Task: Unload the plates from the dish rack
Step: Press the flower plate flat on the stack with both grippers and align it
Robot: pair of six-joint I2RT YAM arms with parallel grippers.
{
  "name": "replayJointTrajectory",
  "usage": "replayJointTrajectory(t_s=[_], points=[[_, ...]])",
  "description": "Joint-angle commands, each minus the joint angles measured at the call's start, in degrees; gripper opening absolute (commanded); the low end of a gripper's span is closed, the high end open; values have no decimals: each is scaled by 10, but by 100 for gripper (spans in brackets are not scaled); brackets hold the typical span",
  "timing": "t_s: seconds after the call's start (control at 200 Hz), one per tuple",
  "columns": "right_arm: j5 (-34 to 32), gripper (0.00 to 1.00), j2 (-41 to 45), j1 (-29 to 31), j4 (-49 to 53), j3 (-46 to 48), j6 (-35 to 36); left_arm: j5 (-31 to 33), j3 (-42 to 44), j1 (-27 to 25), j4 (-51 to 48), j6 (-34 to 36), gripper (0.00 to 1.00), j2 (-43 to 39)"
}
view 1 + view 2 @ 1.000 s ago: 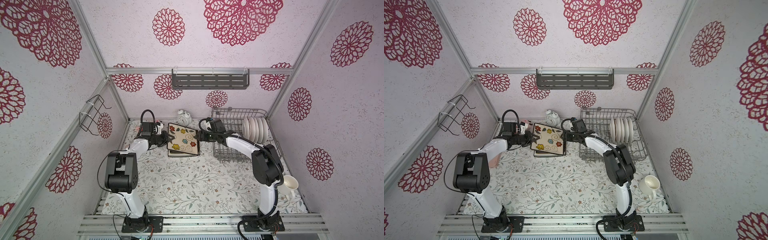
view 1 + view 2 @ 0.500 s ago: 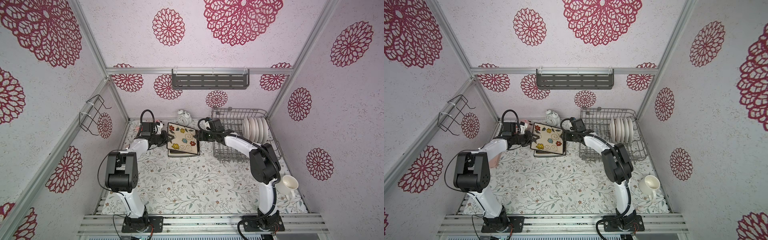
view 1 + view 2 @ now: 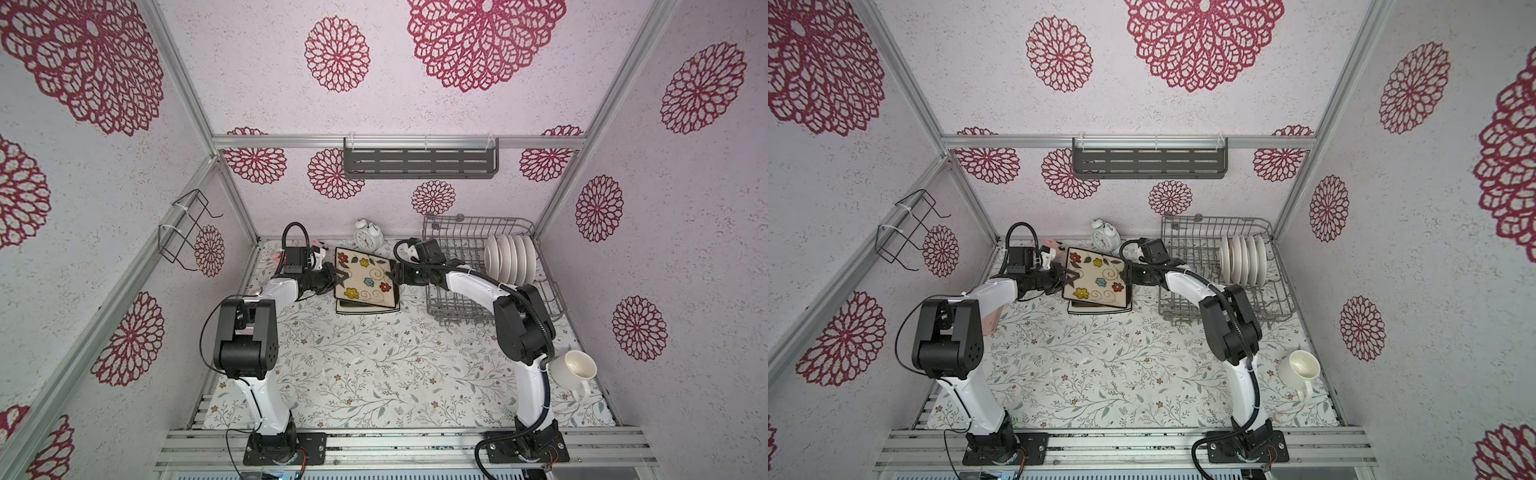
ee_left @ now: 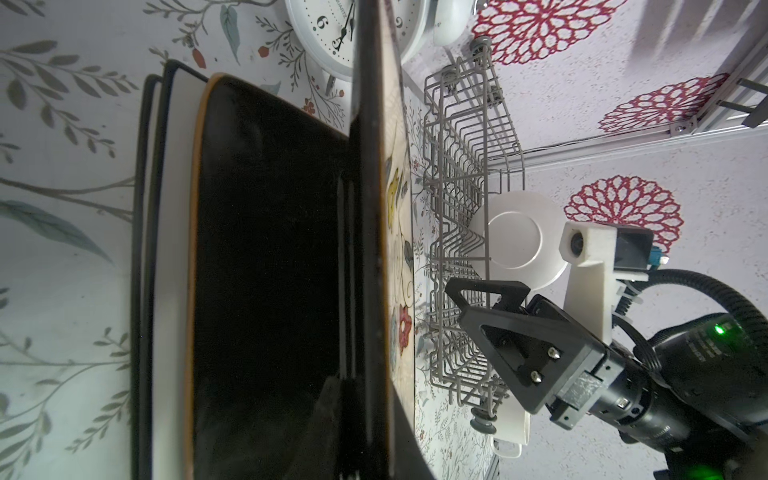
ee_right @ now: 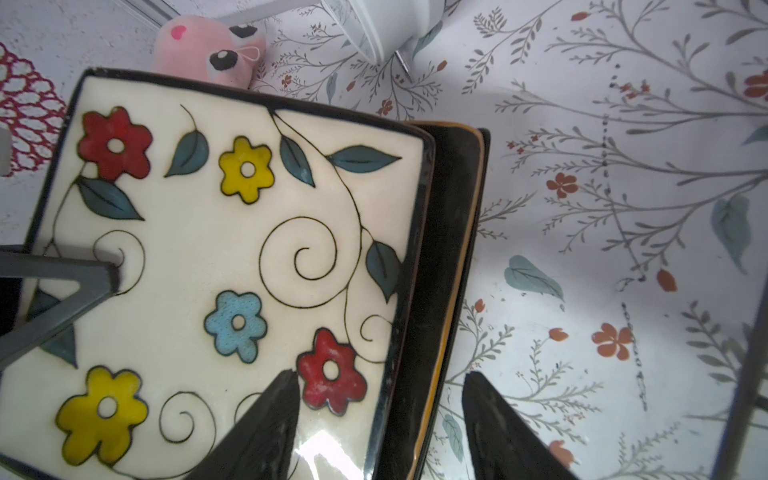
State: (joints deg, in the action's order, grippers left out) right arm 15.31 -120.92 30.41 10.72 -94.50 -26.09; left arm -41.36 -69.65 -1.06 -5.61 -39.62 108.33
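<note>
At upper centre, the left gripper [image 3: 337, 277] jaws clamp the flower-painted plate [image 3: 365, 276] by its left edge, tilted over stacked square plates [image 3: 365, 308]. The right gripper [image 3: 393, 276] jaws stand open astride its opposite edge. Round plates [image 3: 509, 264] stand in the dish rack [image 3: 453, 245], right of it.

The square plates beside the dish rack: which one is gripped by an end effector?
The flower-painted plate on top, tilted: the left end effector is shut on its edge. The other square plates lie stacked beneath it.
</note>
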Motion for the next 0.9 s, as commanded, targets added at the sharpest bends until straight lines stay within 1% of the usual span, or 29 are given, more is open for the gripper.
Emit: replayJointTrajectory(t_s=[0.0,0.23,0.335,0.385,0.495,0.57,0.595,0.685,0.896], points=[[9,65,-9,-4,6,-27,12,-43,-12,4,73,-16,0,-7],[12,65,-26,-4,14,-42,15,-47,-21,4,56,-11,0,9],[6,65,-33,-4,22,-47,18,-45,-31,4,34,0,0,20],[4,65,-36,-4,22,-46,19,-43,-33,4,26,4,6,25],[5,64,-42,-4,19,-47,20,-32,-45,5,-8,25,7,36],[8,61,-45,-4,11,-45,22,-26,-49,7,-22,32,9,36],[9,60,-46,-4,11,-45,23,-27,-50,8,-23,32,9,59],[8,55,-48,-4,11,-48,29,-25,-56,9,-27,33,10,68],[13,55,-58,-4,12,-64,29,-22,-61,9,-34,32,12,83]])
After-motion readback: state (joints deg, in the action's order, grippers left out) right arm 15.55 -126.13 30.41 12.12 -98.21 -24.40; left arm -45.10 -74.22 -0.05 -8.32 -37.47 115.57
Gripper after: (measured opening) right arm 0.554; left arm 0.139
